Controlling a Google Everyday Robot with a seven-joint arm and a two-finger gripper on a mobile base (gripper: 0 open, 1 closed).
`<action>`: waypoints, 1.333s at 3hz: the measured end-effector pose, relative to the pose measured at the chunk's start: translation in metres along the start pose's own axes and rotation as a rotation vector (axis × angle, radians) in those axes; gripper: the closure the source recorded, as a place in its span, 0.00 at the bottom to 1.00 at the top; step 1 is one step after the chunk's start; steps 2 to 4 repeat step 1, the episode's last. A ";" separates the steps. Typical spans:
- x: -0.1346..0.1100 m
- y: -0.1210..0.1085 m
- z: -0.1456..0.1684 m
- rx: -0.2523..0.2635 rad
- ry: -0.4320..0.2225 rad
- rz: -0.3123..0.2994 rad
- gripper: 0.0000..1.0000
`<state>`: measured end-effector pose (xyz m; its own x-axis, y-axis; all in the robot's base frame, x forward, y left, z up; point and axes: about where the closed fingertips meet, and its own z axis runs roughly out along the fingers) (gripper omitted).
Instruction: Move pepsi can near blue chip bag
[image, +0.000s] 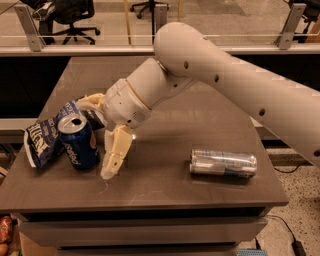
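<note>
In the camera view the gripper (95, 138) is low over the left part of the table (190, 200), its jaws apart on two sides of the pepsi can (79, 142). The can stands upright on the table and touches the blue chip bag (42, 137) at its left. The near finger (116, 152) is just beside the can. A silver can (223, 163) lies on its side, well apart at the right
</note>
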<state>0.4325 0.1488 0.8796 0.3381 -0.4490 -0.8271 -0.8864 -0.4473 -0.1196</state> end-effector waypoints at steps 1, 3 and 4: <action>-0.001 0.000 0.001 -0.007 -0.007 -0.007 0.00; -0.001 0.000 0.001 -0.007 -0.007 -0.007 0.00; -0.001 0.000 0.001 -0.007 -0.007 -0.007 0.00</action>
